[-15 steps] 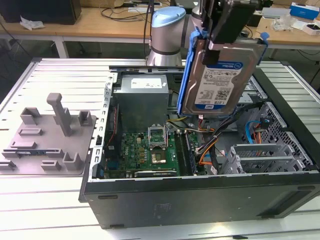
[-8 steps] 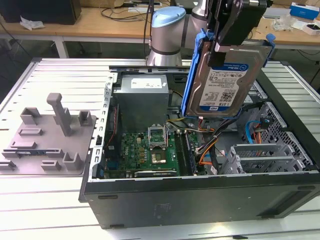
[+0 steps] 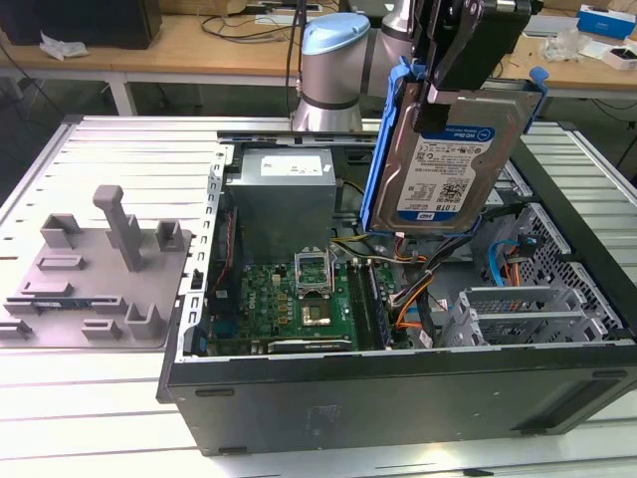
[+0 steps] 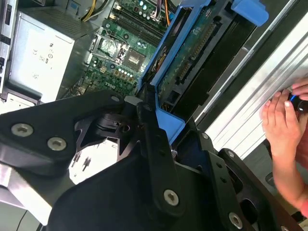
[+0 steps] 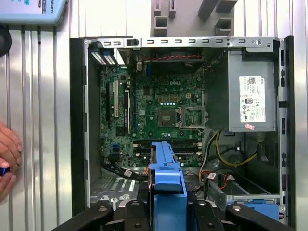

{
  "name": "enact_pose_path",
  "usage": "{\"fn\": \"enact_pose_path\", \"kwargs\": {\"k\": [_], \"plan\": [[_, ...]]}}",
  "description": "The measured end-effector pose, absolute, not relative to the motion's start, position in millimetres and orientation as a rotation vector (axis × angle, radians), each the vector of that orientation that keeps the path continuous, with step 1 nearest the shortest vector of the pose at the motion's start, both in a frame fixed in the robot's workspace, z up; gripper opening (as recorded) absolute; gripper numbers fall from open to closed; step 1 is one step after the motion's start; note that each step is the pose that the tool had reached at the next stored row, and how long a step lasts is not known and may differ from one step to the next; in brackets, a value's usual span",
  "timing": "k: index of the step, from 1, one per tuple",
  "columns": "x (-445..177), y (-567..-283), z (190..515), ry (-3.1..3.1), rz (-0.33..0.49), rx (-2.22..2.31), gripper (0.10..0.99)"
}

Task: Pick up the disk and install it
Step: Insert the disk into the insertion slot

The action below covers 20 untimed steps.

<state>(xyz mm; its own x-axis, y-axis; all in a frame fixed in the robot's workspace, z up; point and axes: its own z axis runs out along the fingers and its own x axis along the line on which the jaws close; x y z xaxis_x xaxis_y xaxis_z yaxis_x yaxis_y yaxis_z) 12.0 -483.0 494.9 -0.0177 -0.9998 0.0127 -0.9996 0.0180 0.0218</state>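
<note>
The disk (image 3: pixel 450 159) is a silver hard drive with a white-and-blue label in a blue plastic carrier frame. It hangs upright, slightly tilted, above the open computer case (image 3: pixel 398 393), toward the exterior view's right. My gripper (image 3: pixel 453 85) is shut on its upper edge, black fingers clamping drive and frame. In the second wrist view the disk's underside and blue frame (image 4: pixel 190 45) run away from the gripper body (image 4: pixel 144 159). In the first wrist view the blue frame edge (image 5: pixel 167 180) sits between the fingers, over the case's interior.
Inside the case lie the green motherboard (image 3: pixel 304 299), a grey power supply (image 3: pixel 284 199), loose cables and a metal drive cage (image 3: pixel 518 314). A grey fixture plate (image 3: pixel 100 269) lies at the exterior view's left. A person's hand (image 4: pixel 281 127) rests on the ribbed table beside the case.
</note>
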Motion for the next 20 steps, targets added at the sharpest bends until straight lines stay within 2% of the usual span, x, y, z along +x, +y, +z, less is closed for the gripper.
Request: {"fn": "enact_pose_path", "kwargs": {"k": [10,20], "plan": [[8.6,-483.2,494.1,-2.241,0.007,2.200,0.365],[8.1,-496.5,489.8,-2.276,-0.027,2.207,0.365]]}}
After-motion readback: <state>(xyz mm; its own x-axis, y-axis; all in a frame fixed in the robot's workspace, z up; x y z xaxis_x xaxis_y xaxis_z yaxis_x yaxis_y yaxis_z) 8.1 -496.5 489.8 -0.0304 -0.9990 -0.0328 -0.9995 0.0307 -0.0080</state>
